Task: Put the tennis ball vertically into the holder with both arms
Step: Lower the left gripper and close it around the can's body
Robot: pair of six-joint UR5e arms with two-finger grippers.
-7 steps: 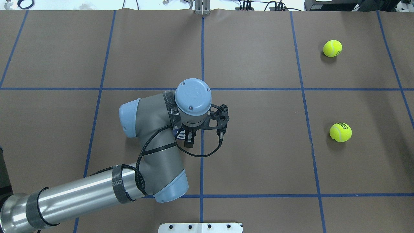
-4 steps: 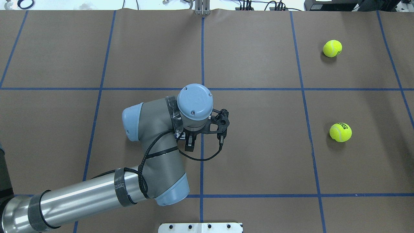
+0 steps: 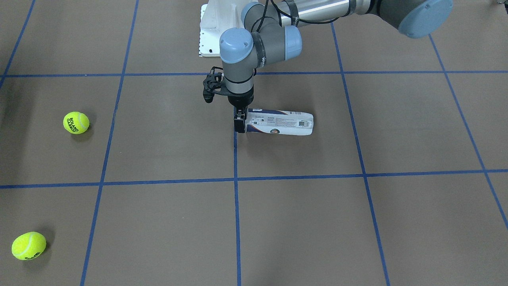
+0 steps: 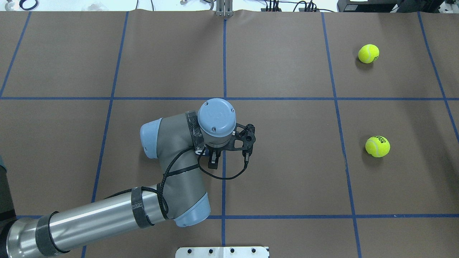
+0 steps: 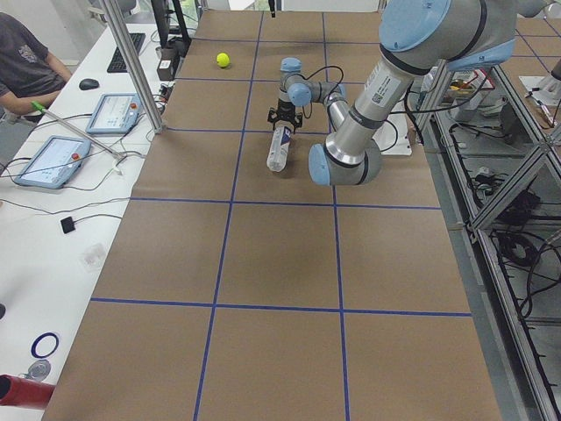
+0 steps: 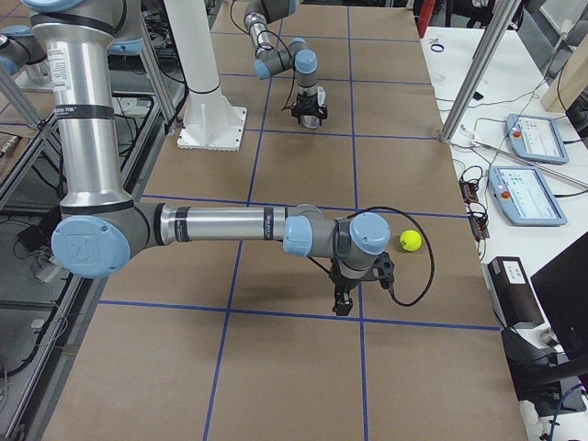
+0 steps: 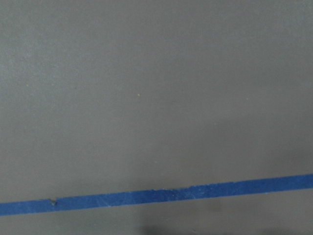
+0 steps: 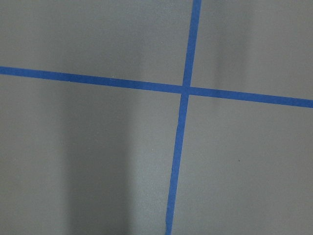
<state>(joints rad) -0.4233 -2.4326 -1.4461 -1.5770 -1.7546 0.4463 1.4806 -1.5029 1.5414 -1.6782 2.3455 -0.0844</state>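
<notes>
The left gripper [image 3: 239, 124] hangs fingers-down astride one end of the holder [image 3: 279, 123], though whether it pinches the can or merely brackets it I cannot tell. The right gripper [image 6: 343, 306] hovers low over the table [image 3: 357, 222], off to the robot's right, empty, though whether it is open or closed is equally unreadable. The holder lies on its side at mid-table, well apart from one tennis ball [image 3: 76, 122] and the other tennis ball [image 3: 28, 245]. A grab so near the end risks the smooth can pivoting or slipping free when tipped upright.
</notes>
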